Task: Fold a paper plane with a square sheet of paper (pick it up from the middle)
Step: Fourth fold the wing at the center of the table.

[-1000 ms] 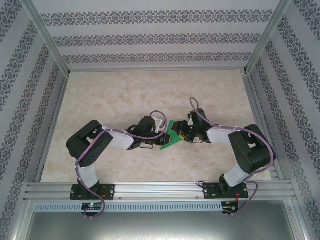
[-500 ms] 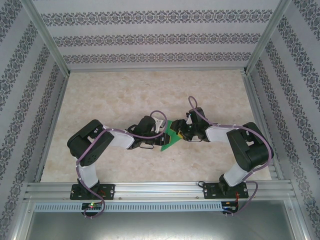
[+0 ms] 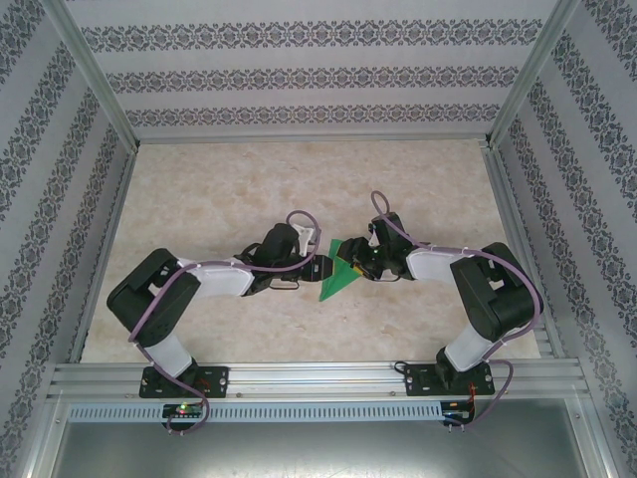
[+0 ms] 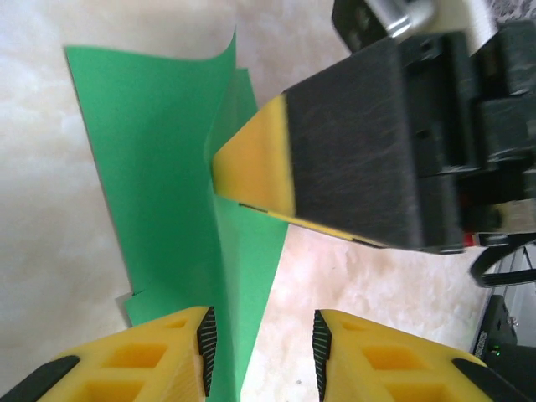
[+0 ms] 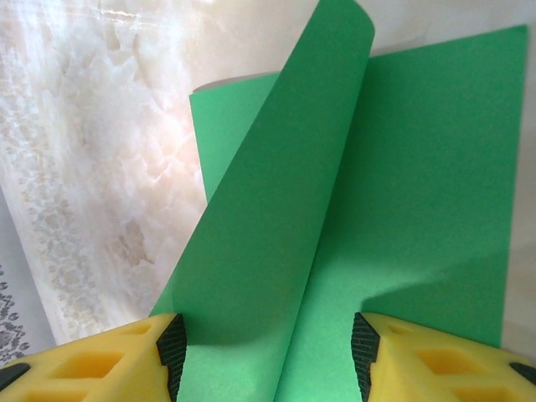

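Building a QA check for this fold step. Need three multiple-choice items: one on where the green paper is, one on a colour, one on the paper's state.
1. Where is the thin bright green paper sheet? A) between the left gripper and right gripper B) against the back wall C) in a box
2. Colour of the right gripper's fingers? A) red B) yellow C) white
3. State of the sheet? A) fully flat B) one flap lifted, curling C) crumpled ball
Key: 1A, top view shows it between them; 2B, wrist view shows yellow; 3B, a flap stands up in both wrist views.
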